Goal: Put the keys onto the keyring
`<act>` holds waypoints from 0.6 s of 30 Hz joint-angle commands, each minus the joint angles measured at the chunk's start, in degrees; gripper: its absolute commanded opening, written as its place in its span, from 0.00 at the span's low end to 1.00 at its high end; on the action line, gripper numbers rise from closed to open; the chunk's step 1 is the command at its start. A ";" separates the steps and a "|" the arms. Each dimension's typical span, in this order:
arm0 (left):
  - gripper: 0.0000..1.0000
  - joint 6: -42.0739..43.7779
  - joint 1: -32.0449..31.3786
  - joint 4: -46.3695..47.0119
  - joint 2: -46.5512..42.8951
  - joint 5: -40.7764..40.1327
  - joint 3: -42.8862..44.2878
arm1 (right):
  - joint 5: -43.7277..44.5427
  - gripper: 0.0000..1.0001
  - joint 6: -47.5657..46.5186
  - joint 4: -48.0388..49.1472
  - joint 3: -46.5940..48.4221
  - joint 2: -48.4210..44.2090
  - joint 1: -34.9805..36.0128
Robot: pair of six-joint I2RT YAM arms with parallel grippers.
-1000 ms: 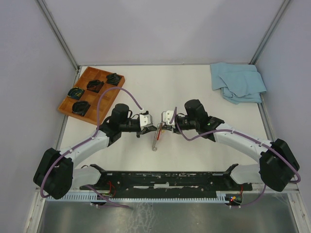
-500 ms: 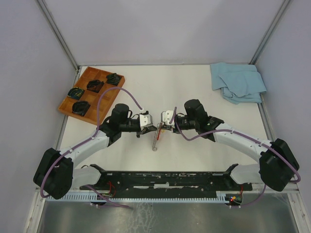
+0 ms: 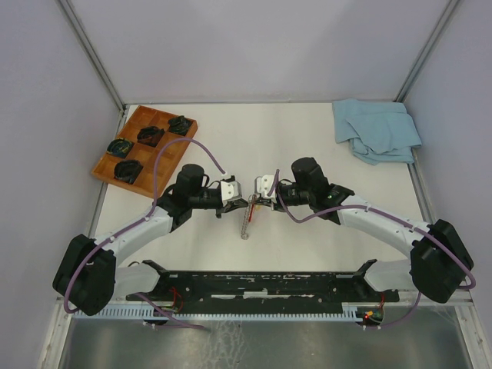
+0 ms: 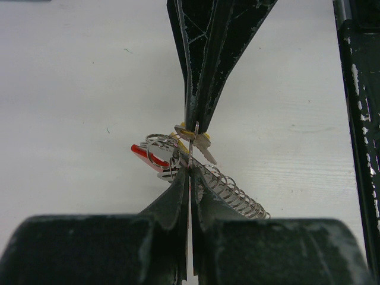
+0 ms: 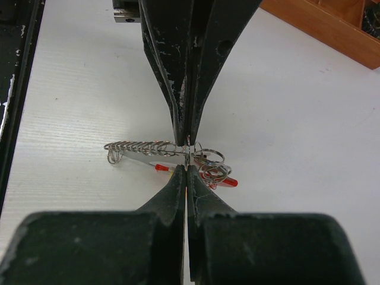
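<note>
Tabletop (image 3: pixel 323 154), left tool (image 3: pixel 246 204), right tool (image 3: pixel 258 204) clamping keyring (image 4: pixel 191 141)

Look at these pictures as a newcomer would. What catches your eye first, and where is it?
At the centre of the view from above, the left gripper and right gripper meet tip to tip. Both are shut on the thin keyring. The keys, a red strap and a coiled chain are bunched around the keyring. Next come the wooden tray at the far left and the blue cloth at the far right.
</note>
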 commanded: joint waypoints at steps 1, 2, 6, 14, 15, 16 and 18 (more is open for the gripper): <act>0.03 1.74 -0.20 1.32 -0.43 1.10 2.16 | 0.69 0.01 -0.39 1.24 1.10 -1.77 0.33; 0.03 1.74 -0.20 1.30 -0.52 1.10 2.15 | 0.69 0.01 -0.35 1.23 1.14 -1.82 0.28; 0.03 1.75 -0.21 1.30 -0.43 1.01 2.19 | 0.77 0.01 -0.32 1.09 1.05 -1.94 0.28; 0.03 1.66 -0.20 1.30 -0.47 0.92 2.22 | 0.83 0.01 -0.01 0.96 0.56 -2.64 0.28; 0.03 1.65 -0.21 1.31 -0.48 0.92 2.11 | 0.94 0.01 0.01 0.95 0.56 -2.69 0.28; 0.03 1.65 -0.23 1.30 -0.48 0.92 2.07 | 1.02 0.01 -0.03 0.96 0.56 -2.71 0.30; 0.03 1.69 -0.24 1.30 -0.46 0.92 2.11 | 0.90 0.01 0.02 0.92 0.64 -2.59 0.25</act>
